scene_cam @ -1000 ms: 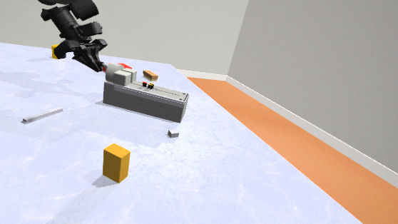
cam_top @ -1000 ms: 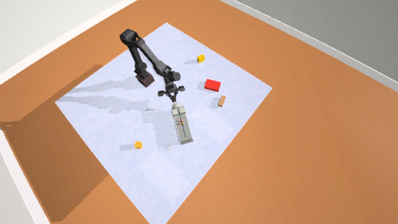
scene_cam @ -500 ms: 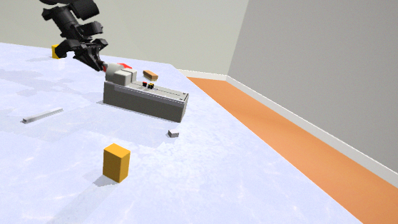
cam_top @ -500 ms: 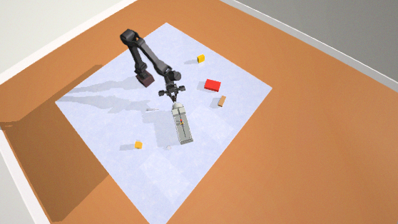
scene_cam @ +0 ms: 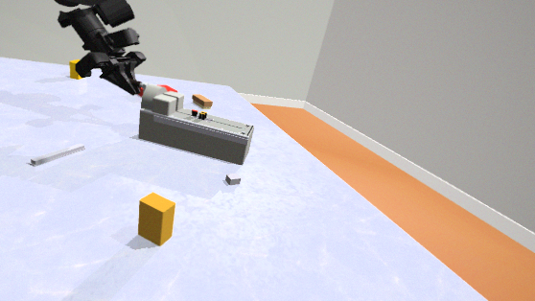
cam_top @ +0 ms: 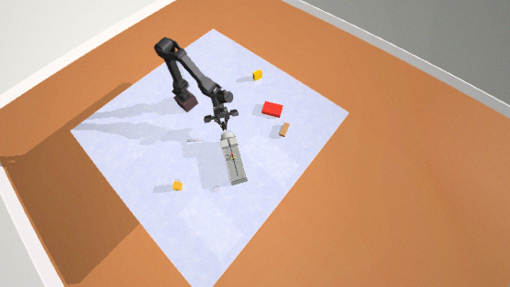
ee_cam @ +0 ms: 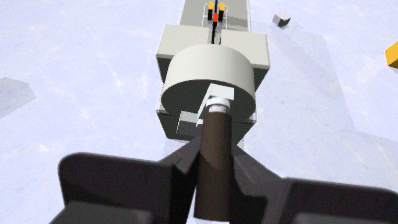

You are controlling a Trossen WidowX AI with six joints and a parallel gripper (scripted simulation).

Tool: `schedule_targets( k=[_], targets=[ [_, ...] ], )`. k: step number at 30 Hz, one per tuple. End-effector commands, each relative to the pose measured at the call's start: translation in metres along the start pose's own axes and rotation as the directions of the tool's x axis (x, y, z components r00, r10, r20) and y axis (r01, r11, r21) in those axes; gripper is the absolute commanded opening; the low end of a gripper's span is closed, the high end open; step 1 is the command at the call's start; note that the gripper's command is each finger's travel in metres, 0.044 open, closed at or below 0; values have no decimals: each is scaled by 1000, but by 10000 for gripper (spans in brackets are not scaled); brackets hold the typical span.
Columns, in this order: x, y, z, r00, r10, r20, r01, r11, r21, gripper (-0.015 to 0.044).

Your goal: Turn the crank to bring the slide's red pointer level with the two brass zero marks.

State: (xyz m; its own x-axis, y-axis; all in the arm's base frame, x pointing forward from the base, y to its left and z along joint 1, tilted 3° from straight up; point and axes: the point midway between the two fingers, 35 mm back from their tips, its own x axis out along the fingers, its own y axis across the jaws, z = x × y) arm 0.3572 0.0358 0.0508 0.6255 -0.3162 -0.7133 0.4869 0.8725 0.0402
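The machine is a long grey box (cam_top: 238,173) (scene_cam: 192,139) with a pale round drum (cam_top: 227,134) (scene_cam: 151,95) (ee_cam: 210,65) at its near end. The red pointer (cam_top: 232,154) (scene_cam: 194,112) (ee_cam: 215,17) sits in the top slot, slightly on the drum side of the two brass marks (scene_cam: 203,115) (ee_cam: 211,6), not level with them. My gripper (cam_top: 224,129) (scene_cam: 138,91) (ee_cam: 216,145) is shut on the dark brown crank handle (ee_cam: 215,172), which runs between its fingers in the wrist view. The white crank arm (ee_cam: 221,91) shows at the drum's face, partly hidden behind the handle.
A red block (cam_top: 272,109) and a brown block (cam_top: 284,130) (scene_cam: 201,101) lie beyond the machine. Yellow blocks (cam_top: 177,186) (cam_top: 257,75) (scene_cam: 156,220) stand apart on the pale mat. A thin grey bar (cam_top: 196,140) (scene_cam: 58,154) and a small grey piece (scene_cam: 233,179) (ee_cam: 281,19) lie nearby.
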Motion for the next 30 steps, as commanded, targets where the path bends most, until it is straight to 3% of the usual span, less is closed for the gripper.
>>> schedule_targets(
  k=[1,30],
  targets=[
    [-1,9,1,1000,24,4,-24,1000,5,0],
    [12,34,-13,1000,25,3,-25,1000,6,0]
  ],
)
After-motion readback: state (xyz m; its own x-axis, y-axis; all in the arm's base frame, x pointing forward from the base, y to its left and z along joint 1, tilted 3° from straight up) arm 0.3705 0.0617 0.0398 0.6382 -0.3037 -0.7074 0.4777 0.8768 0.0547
